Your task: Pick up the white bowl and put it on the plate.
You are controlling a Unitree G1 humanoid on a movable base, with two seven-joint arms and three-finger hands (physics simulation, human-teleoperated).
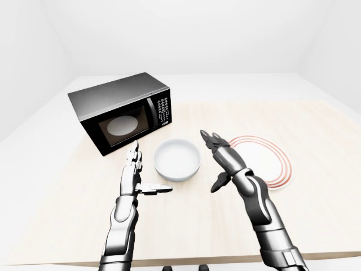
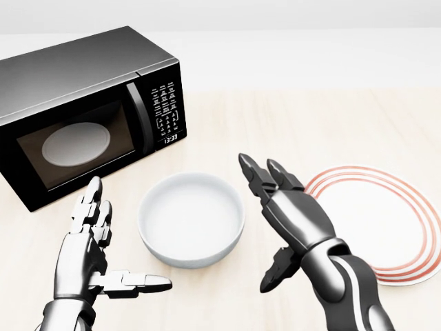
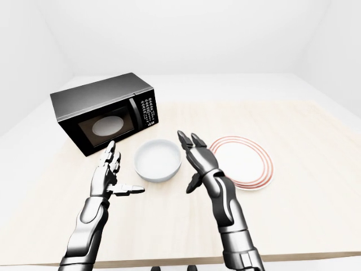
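- Pale wood formed the top of the table (image 2: 289, 117), with white walls behind it.
- At the left of the head view stood a black microwave (image 2: 83, 110).
- Below it the left hand (image 2: 93, 241) was spread, fingers released, beside the white bowl (image 2: 191, 219) but apart from it.
- Right of the bowl the right hand (image 2: 279, 214) was also spread, gripping nothing.
- Farthest right lay the plate (image 2: 386, 221) with red rings, bare.

Probably a kitchen: microwave (image 2: 89, 114) on wooden counter (image 1: 316, 186).
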